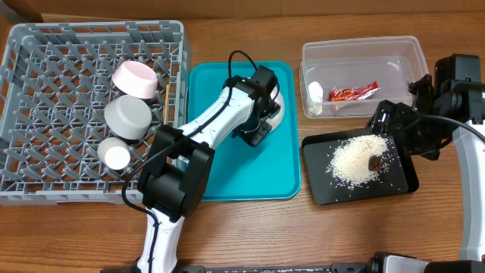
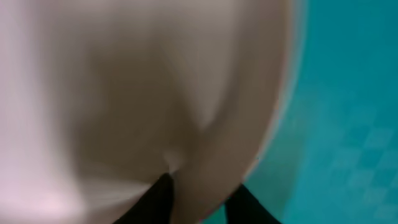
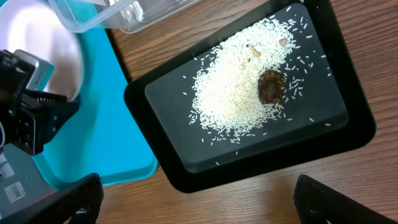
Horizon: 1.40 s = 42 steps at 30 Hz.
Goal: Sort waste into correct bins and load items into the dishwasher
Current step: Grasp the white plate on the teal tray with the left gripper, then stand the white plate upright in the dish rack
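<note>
On the counter [image 1: 250,30], nearest the right arm's side, the shallow black tray [image 1: 398,188] holds a heap of white rice [image 1: 355,159] with the small brown lump [image 1: 373,161] lying in it. A few grains are scattered over the tray floor. The right tool [image 3: 199,208] hangs above the tray, its fingers spread wide with nothing between them.

Beside the black tray lies the flat teal tray [image 1: 227,171], and on its far half rests the large white plate [image 1: 277,106], mostly hidden under the left arm. The left tool [image 2: 202,200] is down at the plate's rim. In the blurred left wrist view its dark fingers [image 2: 155,199] stand either side of the rim, but I cannot tell whether they clamp it.

The grey rack [image 1: 45,61] sits left of the teal tray and holds the small white cup [image 1: 116,155], the grey-white bowl [image 1: 127,117] and the pink dish [image 1: 135,78]. A thin wooden chopstick [image 1: 165,102] shows at its wall nearest the tray.

Farthest right, the clear tub [image 1: 364,47] contains the red wrapper [image 1: 352,93] and the white scrap [image 1: 315,92].
</note>
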Each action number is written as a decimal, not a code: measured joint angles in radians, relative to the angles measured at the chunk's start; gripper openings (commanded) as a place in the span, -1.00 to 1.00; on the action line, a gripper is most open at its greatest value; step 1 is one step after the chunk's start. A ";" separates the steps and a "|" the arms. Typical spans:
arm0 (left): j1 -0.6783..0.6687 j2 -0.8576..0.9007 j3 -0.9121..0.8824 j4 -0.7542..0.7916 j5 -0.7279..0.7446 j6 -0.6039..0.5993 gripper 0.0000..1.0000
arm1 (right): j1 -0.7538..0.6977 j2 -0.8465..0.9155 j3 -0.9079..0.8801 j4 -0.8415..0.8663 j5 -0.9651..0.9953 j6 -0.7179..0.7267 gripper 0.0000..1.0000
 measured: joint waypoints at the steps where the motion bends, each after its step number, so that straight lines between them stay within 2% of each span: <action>1: 0.000 0.000 0.000 -0.008 -0.008 0.003 -0.79 | 0.000 0.000 0.000 0.000 0.000 0.001 1.00; 4: 0.001 0.000 0.002 -0.024 -0.028 0.005 -0.92 | 0.000 0.000 0.000 0.000 0.000 0.000 1.00; 15: 0.000 0.000 0.038 -0.054 -0.056 -0.055 -0.91 | 0.000 0.000 0.000 0.000 0.000 0.001 1.00; 24: 0.007 -0.017 0.216 -0.139 -0.054 -0.160 -0.92 | 0.000 0.000 0.000 0.000 0.000 0.001 1.00; 29: 0.038 -0.103 0.269 -0.148 -0.037 -0.193 -0.92 | 0.000 0.000 0.000 0.000 -0.001 0.001 1.00; 35: 0.156 -0.251 0.291 -0.135 0.093 -0.212 -0.92 | 0.000 0.000 0.000 0.000 0.000 0.000 1.00; 42: 0.381 -0.295 0.300 -0.121 0.413 -0.209 -0.92 | 0.000 0.000 0.000 -0.001 0.000 0.001 0.99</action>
